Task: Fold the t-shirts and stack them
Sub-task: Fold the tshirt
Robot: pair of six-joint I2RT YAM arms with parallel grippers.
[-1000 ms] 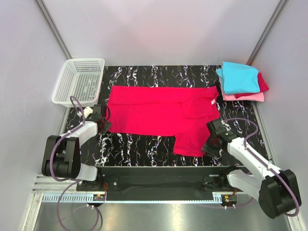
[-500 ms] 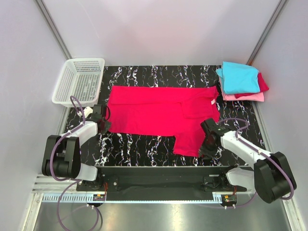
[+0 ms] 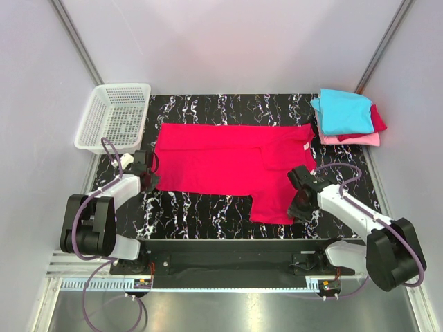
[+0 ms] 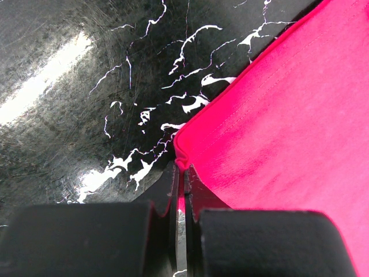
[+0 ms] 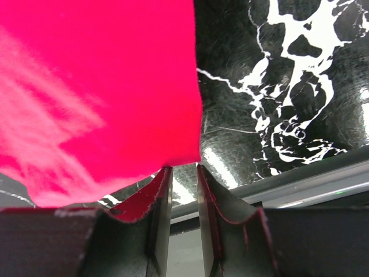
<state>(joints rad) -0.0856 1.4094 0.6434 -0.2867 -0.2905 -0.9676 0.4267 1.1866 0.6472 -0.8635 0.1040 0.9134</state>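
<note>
A crimson-red t-shirt (image 3: 228, 162) lies spread flat on the black marble table (image 3: 208, 207), with a small white neck label (image 3: 304, 146) near its right end. My left gripper (image 3: 149, 181) is shut on the shirt's near-left corner; the left wrist view shows the cloth (image 4: 277, 115) pinched between the fingertips of that gripper (image 4: 180, 168). My right gripper (image 3: 299, 209) sits at the near-right corner of the shirt's lower flap. In the right wrist view that gripper (image 5: 184, 168) has its jaws a narrow gap apart, and the cloth corner (image 5: 115, 86) ends right at the tips.
A stack of folded shirts lies at the back right: cyan (image 3: 345, 111) on top, then dark red (image 3: 378, 122), then pink (image 3: 353, 140). A white mesh basket (image 3: 114, 116) stands at the back left. The table's front edge (image 5: 300, 184) is just beyond the right gripper.
My right gripper has turned slightly at the near-right corner of the shirt's lower flap. The left gripper and the shirt have not moved.
</note>
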